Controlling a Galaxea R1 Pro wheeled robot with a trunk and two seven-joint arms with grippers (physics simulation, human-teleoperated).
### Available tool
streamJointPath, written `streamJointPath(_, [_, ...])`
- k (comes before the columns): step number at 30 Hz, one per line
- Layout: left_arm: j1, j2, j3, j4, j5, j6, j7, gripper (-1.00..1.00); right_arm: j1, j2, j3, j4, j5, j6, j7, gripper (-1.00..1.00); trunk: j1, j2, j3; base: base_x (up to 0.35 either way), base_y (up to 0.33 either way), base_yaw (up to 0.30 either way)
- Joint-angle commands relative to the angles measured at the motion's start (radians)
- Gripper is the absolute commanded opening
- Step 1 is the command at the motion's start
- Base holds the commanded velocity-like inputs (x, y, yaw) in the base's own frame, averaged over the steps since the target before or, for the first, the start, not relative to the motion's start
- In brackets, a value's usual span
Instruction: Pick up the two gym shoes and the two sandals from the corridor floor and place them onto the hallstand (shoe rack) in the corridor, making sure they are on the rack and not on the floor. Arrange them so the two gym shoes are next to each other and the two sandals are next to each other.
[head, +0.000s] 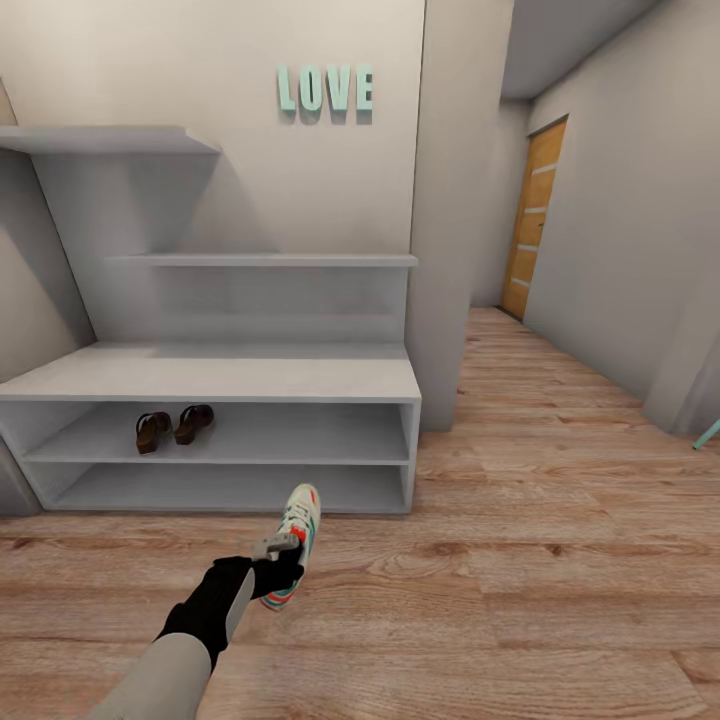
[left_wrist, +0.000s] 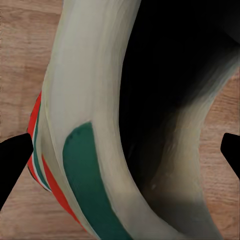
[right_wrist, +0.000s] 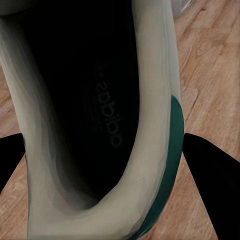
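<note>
One gym shoe (head: 296, 535), white with green and red stripes, is held in my left gripper above the corridor floor (head: 520, 600) in front of the hallstand (head: 215, 378). My left gripper (head: 279, 562) is down over its heel. In the left wrist view the gripper (left_wrist: 127, 150) is shut, its fingertips (left_wrist: 15, 155) straddling the heel collar of that shoe (left_wrist: 95, 125). My right gripper (right_wrist: 102, 145) is shut on the second gym shoe (right_wrist: 150, 125), its fingers pressed on both sides of the opening. Two brown sandals (head: 172, 427) stand side by side on the rack's upper open shelf, at the left.
The hallstand's lower shelf (head: 230, 488) and bench top are bare, with two wall shelves and mint LOVE letters (head: 325, 90) above. A wall pillar (head: 445, 300) stands right of the rack. The corridor runs back to a wooden door (head: 533, 220).
</note>
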Motion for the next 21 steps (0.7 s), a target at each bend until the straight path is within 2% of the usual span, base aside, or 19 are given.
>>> streamJointPath(1, [-0.001, -0.002, 0.008, -0.007, -0.011, 0.006, -0.008, -1.0, -0.001, 0.0, -0.003, -0.001, -0.006, 0.006, 0.003, -1.0, 0.0, 0.0, -0.001, 0.0, 0.0, 0.0])
streamJointPath(10, [-0.001, -0.002, 0.008, -0.018, -0.01, 0.008, -0.009, -1.0, -0.001, 0.0, -0.003, -0.002, -0.006, 0.006, 0.003, -1.0, 0.0, 0.0, -0.002, 0.0, 0.0, 0.0])
streamJointPath(21, [-0.002, -0.003, 0.008, -0.02, -0.01, 0.008, -0.009, -1.0, -0.001, 0.0, -0.003, -0.002, -0.006, 0.006, 0.003, -1.0, 0.005, -0.003, -0.061, 0.0, 0.0, 0.0])
